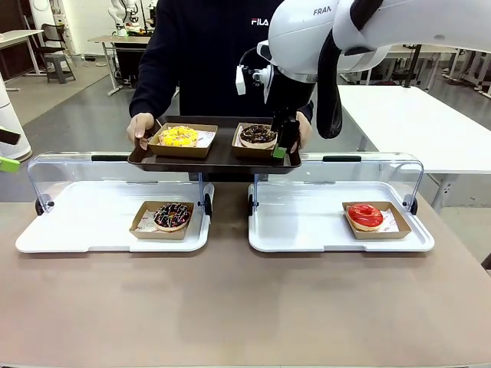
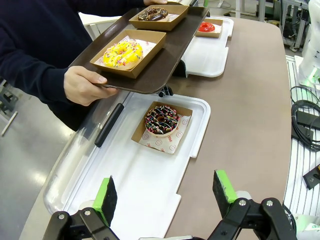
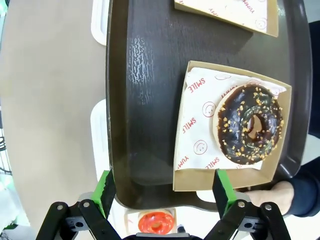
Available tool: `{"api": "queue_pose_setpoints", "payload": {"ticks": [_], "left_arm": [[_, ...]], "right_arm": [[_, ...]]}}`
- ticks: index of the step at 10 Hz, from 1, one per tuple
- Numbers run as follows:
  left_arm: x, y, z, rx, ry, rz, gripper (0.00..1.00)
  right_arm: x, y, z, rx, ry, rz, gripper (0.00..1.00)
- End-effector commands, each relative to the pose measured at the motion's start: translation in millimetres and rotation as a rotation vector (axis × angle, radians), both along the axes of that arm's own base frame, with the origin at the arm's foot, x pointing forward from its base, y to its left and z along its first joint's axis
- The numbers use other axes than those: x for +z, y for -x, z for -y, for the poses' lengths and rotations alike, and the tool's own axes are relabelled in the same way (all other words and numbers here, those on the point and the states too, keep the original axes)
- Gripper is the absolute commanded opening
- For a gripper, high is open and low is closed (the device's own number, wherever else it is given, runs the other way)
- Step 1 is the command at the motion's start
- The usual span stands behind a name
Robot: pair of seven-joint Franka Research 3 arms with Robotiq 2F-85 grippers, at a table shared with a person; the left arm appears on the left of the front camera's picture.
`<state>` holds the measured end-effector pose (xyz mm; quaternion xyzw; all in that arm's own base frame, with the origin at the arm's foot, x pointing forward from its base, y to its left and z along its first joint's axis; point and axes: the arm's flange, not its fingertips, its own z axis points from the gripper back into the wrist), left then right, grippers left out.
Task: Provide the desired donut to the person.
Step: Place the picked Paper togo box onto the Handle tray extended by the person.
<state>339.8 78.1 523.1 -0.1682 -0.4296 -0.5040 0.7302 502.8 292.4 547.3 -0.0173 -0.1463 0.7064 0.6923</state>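
Right gripper, jaws wide & empty, hangs just over near edge of choc-nut donut's box on person's tray; left gripper, also open, well apart.

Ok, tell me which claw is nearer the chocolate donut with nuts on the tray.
Right. The right claw hangs open just above the chocolate nut donut on the tray; the left claw hovers open over the near white tray, well away.
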Motion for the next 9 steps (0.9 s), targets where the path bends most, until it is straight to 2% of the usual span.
{"api": "queue_pose_setpoints", "payload": {"ticks": [1,5,6,7,9], "left_arm": [[0.0,0.0,-0.2,0.003,0.018,0.007,1.00],[0.0,0.0,-0.2,0.003,0.018,0.007,1.00],[0.0,0.0,-0.2,0.003,0.018,0.007,1.00],[0.0,0.0,-0.2,0.003,0.018,0.007,1.00],[0.0,0.0,-0.2,0.003,0.018,0.007,1.00]], "right_arm": [[-1.5,-1.5,0.9,0.002,0.005,0.021,1.00],[-1.5,-1.5,0.9,0.002,0.005,0.021,1.00],[0.1,-0.4,0.6,-0.001,0.000,0.001,1.00],[30.3,22.5,48.3,0.004,-0.092,-0.019,1.00],[53.7,52.2,139.9,-0.015,-0.233,-0.073,1.00]]}}
